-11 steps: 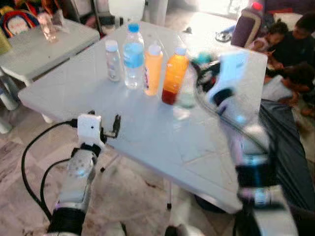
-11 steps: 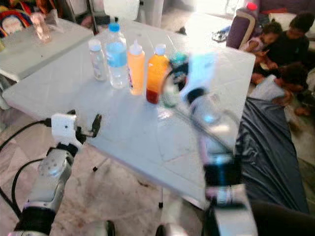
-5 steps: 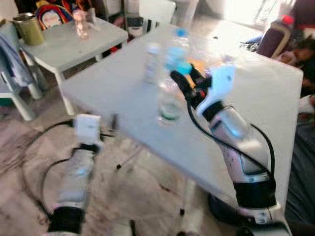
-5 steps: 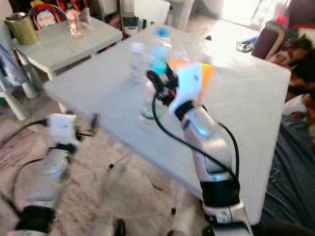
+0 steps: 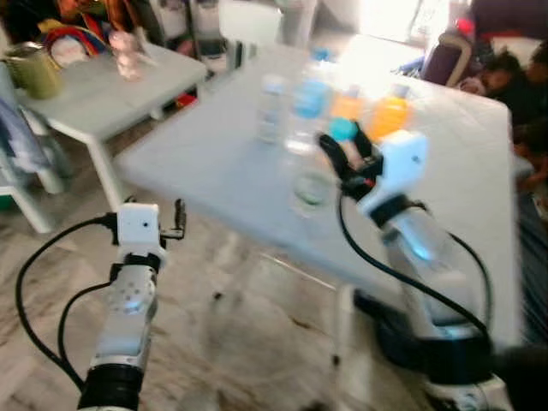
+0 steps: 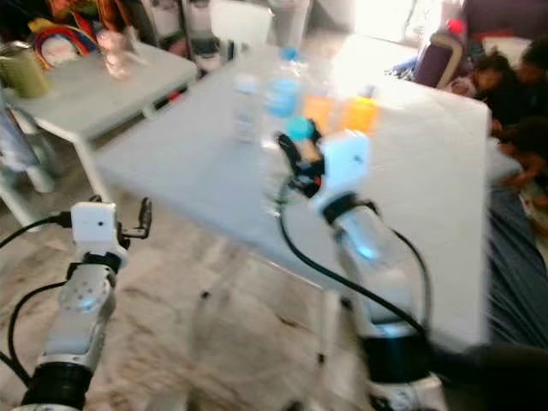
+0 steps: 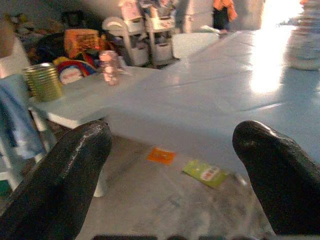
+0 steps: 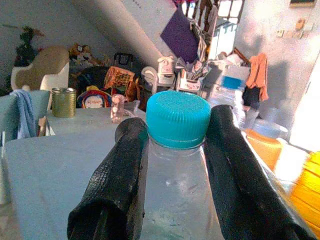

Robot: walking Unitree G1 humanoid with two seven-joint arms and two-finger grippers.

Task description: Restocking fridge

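The right gripper has a clear bottle pinched at the neck, one black finger on each side just under the teal cap. The bottle stands upright, long axis vertical, cap up, and hangs over the tabletop near its front edge. Can't tell whether its base touches the surface, the head views are pretty blurred.

Further back on the same tabletop is a row of other bottles: a small clear one, a bigger one with a blue cap and blue label, and two orange ones toward the right side. Labels are too smeared to read anything.

The left gripper is low and out in front of the tabletop's front left corner, off the edge, fingers spread wide with nothing between them.

The tabletop is pale grey-white with faint tile-like lines. The floor is marbled stone. Left of it sits a smaller white table with a green-gold can and a pinkish cup on it. A blue cloth hangs off a chair at that side. People sit on the floor at the far right, next to a purple sofa.
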